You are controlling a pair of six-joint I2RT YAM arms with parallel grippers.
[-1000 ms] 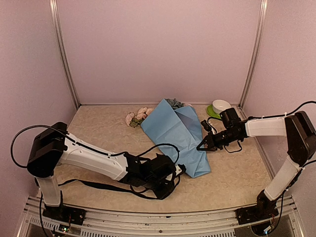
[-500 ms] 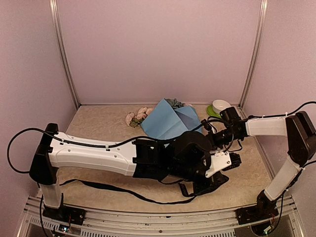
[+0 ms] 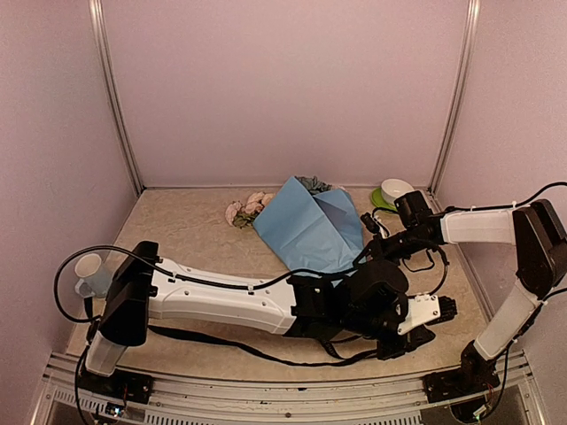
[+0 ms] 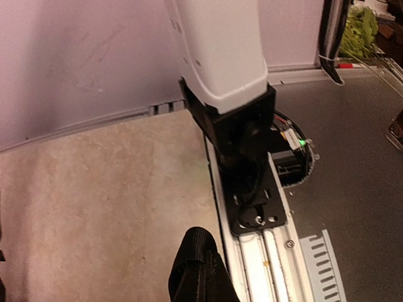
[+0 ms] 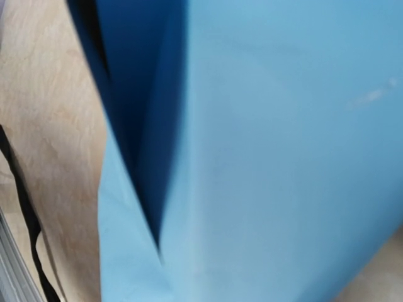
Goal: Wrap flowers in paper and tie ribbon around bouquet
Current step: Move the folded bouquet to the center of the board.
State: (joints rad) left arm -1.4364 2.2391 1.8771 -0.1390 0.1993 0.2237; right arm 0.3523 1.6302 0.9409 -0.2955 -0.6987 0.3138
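Paper (image 3: pixel 310 226) lies folded at the back middle of the table (image 3: pixel 182 235). Its long axis runs from the back wall toward the near right. Flowers (image 3: pixel 248 209) stick out at its far end, pink blooms to the left.

Right gripper (image 3: pixel 374 251) sits at the paper's near right edge, partly hidden by the left arm. Its fingers are closed, and its camera sees mostly blue folds, so a pinch on the paper cannot be told.

Left gripper (image 4: pixel 196 267) is pressed together. Ribbon (image 3: pixel 221 345) trails along the near floor up to it, but a grip on it cannot be made out.

Since half a second ago the left arm has swung lower and further right, uncovering more of the paper and a mug (image 3: pixel 89 268) at the far left. Paper and right arm have not shifted.

Left gripper now hangs by the front rail (image 4: pixel 264 251) and the right arm's base. A bowl (image 3: pixel 396 189) fills the back right corner. Bare table lies left of the paper.
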